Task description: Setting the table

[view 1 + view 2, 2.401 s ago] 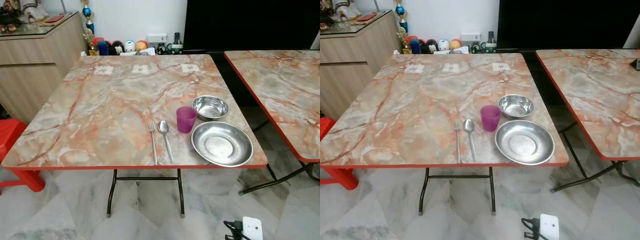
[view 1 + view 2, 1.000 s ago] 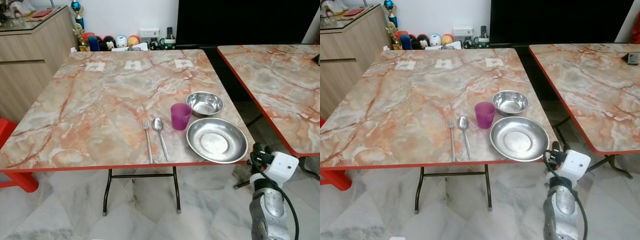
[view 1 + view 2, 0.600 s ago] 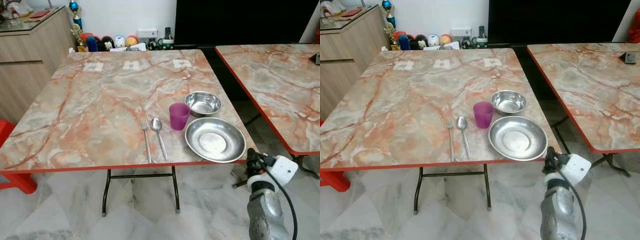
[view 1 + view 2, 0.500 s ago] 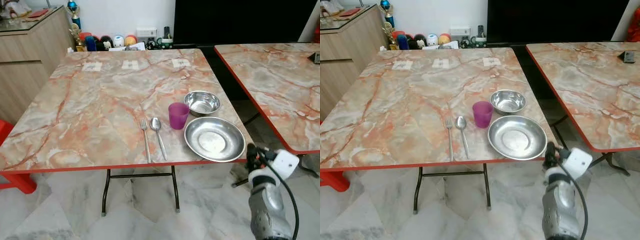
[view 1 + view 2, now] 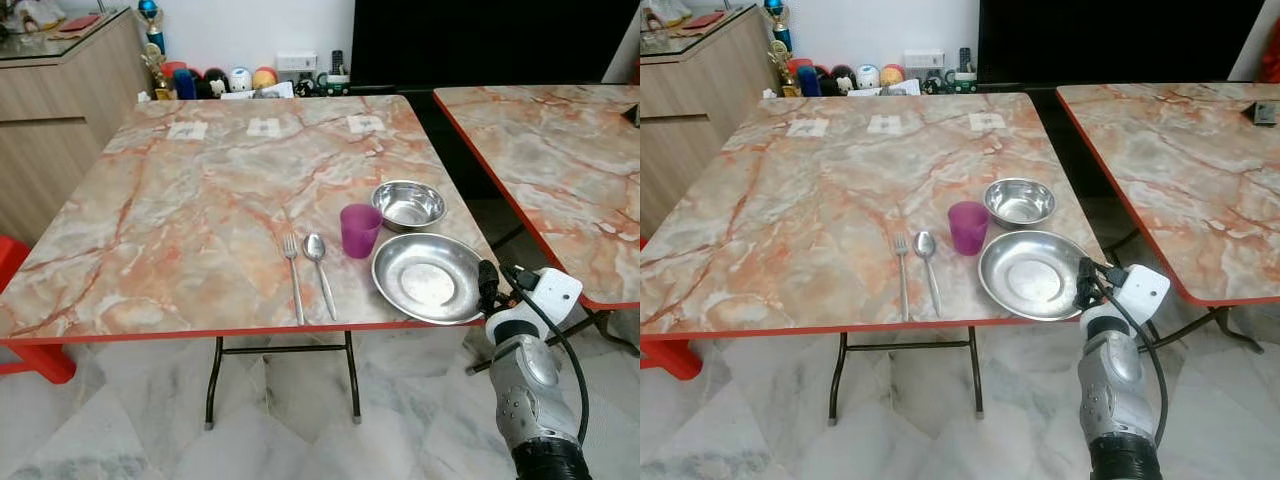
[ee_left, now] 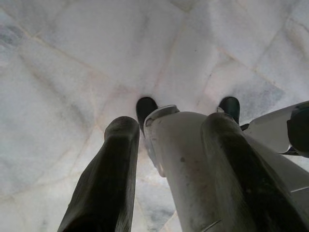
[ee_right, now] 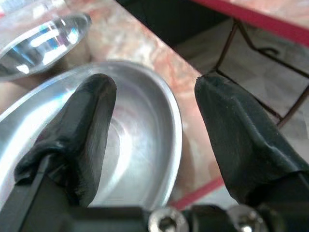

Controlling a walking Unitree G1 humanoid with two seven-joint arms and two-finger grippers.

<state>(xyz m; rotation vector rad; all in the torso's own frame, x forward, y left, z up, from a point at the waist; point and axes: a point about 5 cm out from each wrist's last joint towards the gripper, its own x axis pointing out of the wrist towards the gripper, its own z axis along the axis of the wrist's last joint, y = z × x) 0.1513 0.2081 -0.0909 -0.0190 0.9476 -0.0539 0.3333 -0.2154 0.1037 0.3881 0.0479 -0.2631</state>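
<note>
- My right hand [image 5: 487, 283] has come up since a moment ago and now sits at the near right rim of the steel plate [image 5: 428, 291], where earlier it hung lower, off the worktop's corner.
- Through the right wrist camera I see its fingers [image 7: 77, 140] spread wide, one over the plate's basin, the other out past the rim above the worktop's red edge; nothing is gripped.
- The things on the worktop [image 5: 200, 220] lie as they did before.
- Just beyond the hand past the plate stands the small steel bowl [image 5: 408, 204], close to the plate's far rim.
- To the hand's left across the plate stands the purple cup [image 5: 360, 230], then the spoon [image 5: 319, 260] and the fork [image 5: 293, 275], side by side, handles toward me.
- My left hand [image 6: 169, 169] hangs idle over the marble floor [image 6: 72, 63], fingers apart, holding nothing.
- The worktop is marbled pink with a red edge, on black folding legs; a second table [image 5: 560, 170] of the same kind stands to the right.
- A wooden cabinet [image 5: 60, 100] stands at far left, small toys line the wall, and a red stool [image 5: 25, 330] sits at the left.
</note>
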